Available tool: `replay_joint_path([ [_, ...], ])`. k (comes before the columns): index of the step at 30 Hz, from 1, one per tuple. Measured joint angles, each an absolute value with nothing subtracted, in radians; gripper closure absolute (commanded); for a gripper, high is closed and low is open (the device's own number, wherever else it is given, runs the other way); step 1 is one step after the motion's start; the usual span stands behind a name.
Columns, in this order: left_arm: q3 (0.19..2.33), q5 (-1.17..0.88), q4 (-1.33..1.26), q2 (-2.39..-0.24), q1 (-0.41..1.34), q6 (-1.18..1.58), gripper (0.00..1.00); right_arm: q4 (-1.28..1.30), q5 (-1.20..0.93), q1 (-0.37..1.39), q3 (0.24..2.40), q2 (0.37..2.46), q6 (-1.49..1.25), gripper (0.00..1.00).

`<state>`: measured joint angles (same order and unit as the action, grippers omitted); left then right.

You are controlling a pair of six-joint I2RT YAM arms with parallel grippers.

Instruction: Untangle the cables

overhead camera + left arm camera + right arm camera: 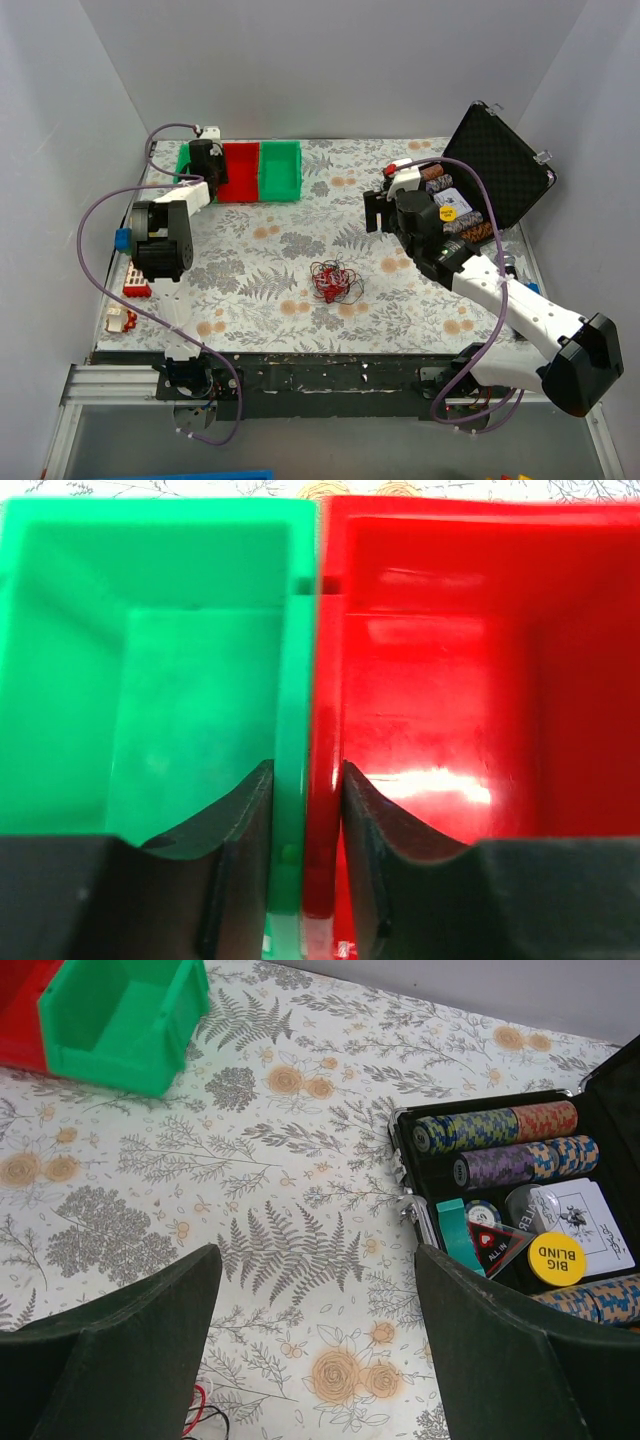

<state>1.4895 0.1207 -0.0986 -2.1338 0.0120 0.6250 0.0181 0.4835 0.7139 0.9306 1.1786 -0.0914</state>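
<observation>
while chips [500,1125] fill case [505,160], cables [333,281] clump

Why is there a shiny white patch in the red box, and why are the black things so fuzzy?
Left wrist view: the patch is light glaring off the glossy floor of the red bin; the jaws sit too near the lens, so they blur. Right wrist view: jaws blurred too, chip case sharp.
</observation>
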Motion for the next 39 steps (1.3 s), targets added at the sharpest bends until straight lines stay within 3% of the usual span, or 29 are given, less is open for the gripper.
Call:
replay_joint_path([
  [5,1.492,0.117,-0.09,-2.134,0.014,0.645,0.84,0.001,0.469,0.714,0.92,1.169,-0.081,0.15],
  [12,1.318,0.097,-0.139,-2.02,0.044,0.643,0.79,-0.003,0.467,0.714,0.92,1.19,-0.078,0.15],
  [20,1.06,0.097,-0.127,-1.806,0.205,0.673,0.8,-0.001,0.46,0.714,0.92,1.242,-0.084,0.15],
  [28,1.027,0.167,-0.076,-1.763,0.319,0.773,0.79,0.004,0.439,0.714,0.92,1.281,-0.11,0.15],
  [35,1.055,0.264,-0.006,-1.764,0.393,0.885,0.76,0.04,0.339,0.715,0.918,1.338,-0.163,0.15],
  [37,1.067,0.284,0.018,-1.767,0.425,0.912,0.73,0.051,0.308,0.718,0.913,1.35,-0.188,0.15],
  [39,1.079,0.3,0.038,-1.772,0.463,0.94,0.63,0.051,0.277,0.721,0.887,1.354,-0.208,0.15],
])
